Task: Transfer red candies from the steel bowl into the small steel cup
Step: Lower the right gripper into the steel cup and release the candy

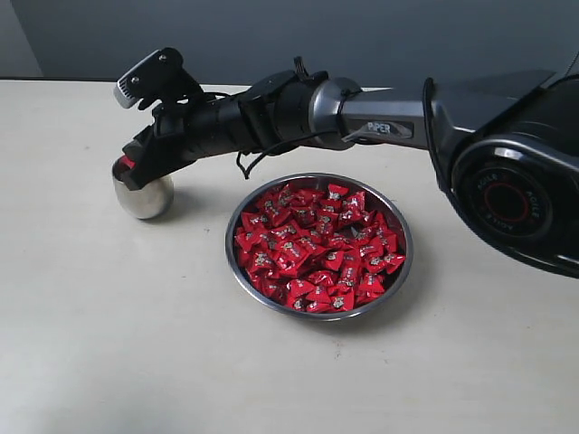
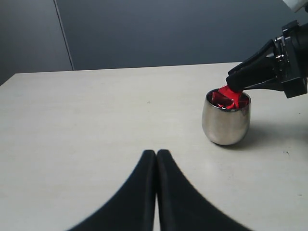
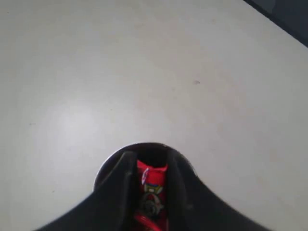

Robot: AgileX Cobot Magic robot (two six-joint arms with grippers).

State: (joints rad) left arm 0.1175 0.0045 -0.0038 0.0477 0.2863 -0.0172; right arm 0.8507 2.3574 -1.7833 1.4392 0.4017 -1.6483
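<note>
The steel bowl [image 1: 230, 256] sits mid-table, heaped with red candies [image 1: 317, 249]. To its left stands the small steel cup [image 1: 145, 199], seen too in the left wrist view as a rounded cup [image 2: 225, 126] with red candies [image 2: 220, 99] inside. My right gripper [image 1: 128, 168] reaches across and hangs just over the cup's mouth, shut on a red candy [image 3: 153, 174]. That candy [image 2: 230, 91] pokes from the fingertips down into the cup opening. The cup's rim [image 3: 107, 162] shows behind the right gripper [image 3: 151, 161]. My left gripper [image 2: 157, 154] is shut and empty, high over the table, well short of the cup.
The pale table [image 1: 109, 344] stretches around bowl and cup. The right arm [image 1: 380, 122] spans from the right edge above the bowl's far side. A dark wall [image 2: 159, 29] stands behind the table's far edge.
</note>
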